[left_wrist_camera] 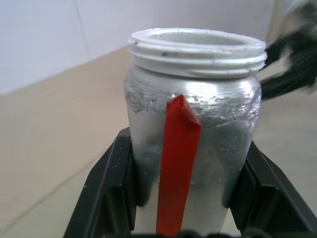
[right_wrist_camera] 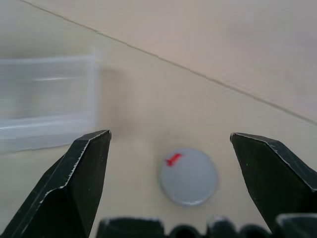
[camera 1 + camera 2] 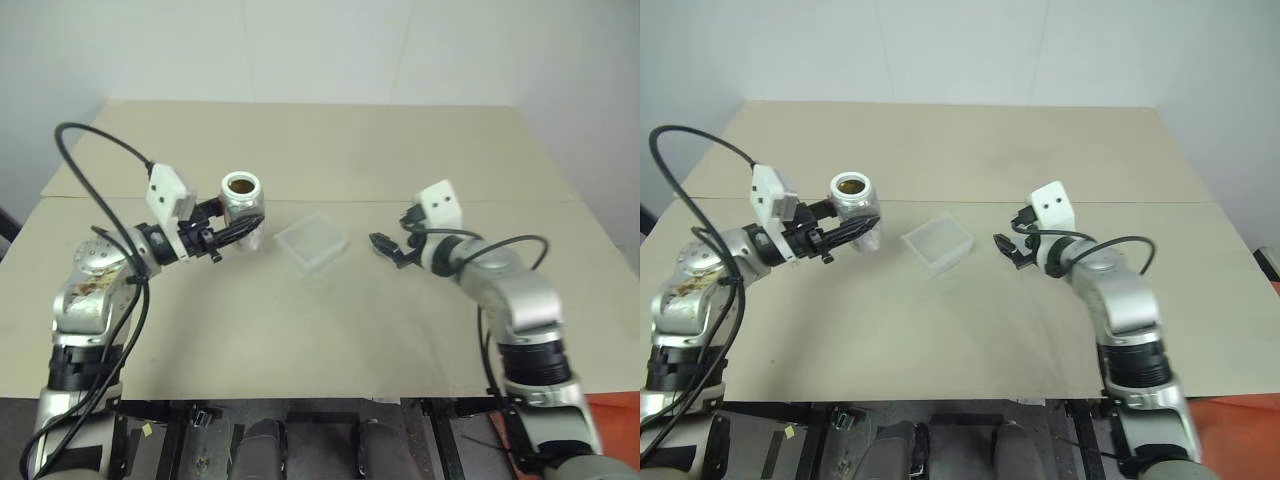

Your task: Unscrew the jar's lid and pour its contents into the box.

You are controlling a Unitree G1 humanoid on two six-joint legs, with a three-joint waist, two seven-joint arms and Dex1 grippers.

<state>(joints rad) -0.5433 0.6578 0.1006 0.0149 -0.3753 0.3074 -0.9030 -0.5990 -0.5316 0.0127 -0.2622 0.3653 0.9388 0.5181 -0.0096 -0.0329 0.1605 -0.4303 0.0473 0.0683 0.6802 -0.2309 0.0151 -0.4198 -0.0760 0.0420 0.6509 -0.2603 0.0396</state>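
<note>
My left gripper [image 3: 243, 232] is shut on the jar [image 3: 241, 200], a silver cylinder with a red stripe [image 1: 177, 163], held upright above the table to the left of the box. The jar's threaded white mouth [image 1: 197, 47] stands uncovered, with something brownish inside. The clear box [image 3: 311, 242] rests on the table between my two arms. To its right my right gripper [image 3: 383, 245] is open and empty, low over the table. The grey lid [image 2: 188, 175] with a small red mark lies flat on the table under the open fingers [image 2: 81, 168], apart from them.
The beige table [image 3: 300, 330] has a seam running across behind the box. Its front edge lies close to me. A black cable [image 3: 95, 190] loops above my left arm. A white wall stands behind the table.
</note>
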